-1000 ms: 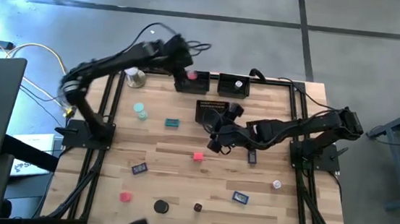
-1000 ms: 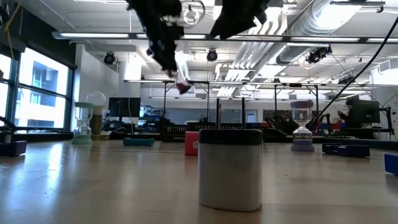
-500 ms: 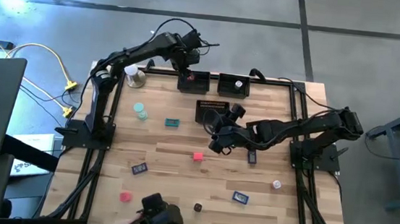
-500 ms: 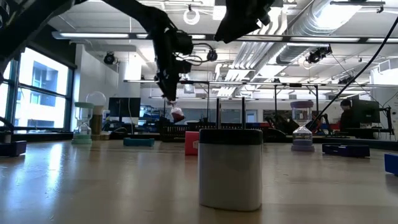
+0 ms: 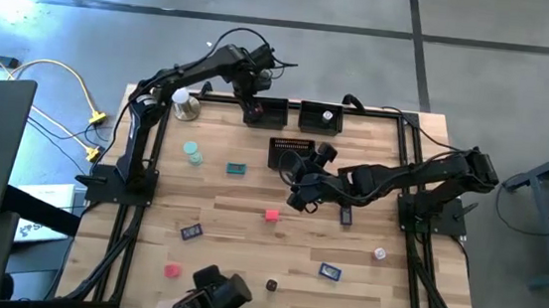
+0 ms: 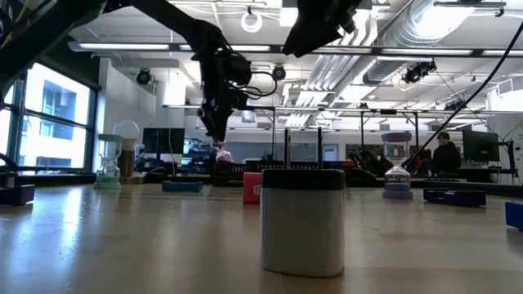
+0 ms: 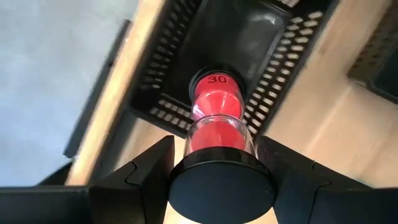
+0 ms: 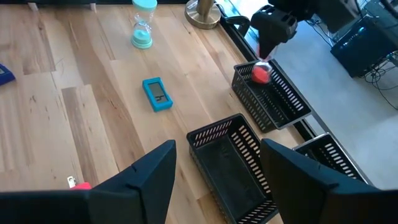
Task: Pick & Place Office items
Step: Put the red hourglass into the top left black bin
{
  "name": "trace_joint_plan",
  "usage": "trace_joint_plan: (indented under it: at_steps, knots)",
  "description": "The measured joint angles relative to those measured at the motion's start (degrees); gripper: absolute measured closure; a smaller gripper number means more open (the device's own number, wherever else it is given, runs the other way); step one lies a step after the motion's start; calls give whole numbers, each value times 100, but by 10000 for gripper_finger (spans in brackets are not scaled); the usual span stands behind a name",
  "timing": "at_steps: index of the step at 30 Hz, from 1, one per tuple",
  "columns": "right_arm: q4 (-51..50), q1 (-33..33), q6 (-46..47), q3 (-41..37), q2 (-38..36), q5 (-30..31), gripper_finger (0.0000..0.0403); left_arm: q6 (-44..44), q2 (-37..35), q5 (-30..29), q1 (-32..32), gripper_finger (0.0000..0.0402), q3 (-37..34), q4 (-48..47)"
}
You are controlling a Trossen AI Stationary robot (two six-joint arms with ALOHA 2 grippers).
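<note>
Two tools over the wooden table (image 5: 247, 241): left tool (image 5: 251, 97) clamps a red sand timer (image 7: 214, 115), right tool (image 5: 296, 198) apart.

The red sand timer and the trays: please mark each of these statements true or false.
1. The left end effector holds the red sand timer. True.
2. The timer hangs over a black mesh tray at the table's far edge. True.
3. The right end effector is shut on a blue block. False: it is open and holds nothing.
4. The teal sand timer lies on its side. False: it stands upright.
5. A flat teal block lies on the table, outside the trays. True.
</note>
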Motion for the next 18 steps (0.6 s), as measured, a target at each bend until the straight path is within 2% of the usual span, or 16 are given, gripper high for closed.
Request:
trace_joint_plan:
  at_steps: [18]
  knots:
    - [-7, -8, 44, -151, 0, -21, 182, 12, 219, -103, 33, 199, -2, 149]
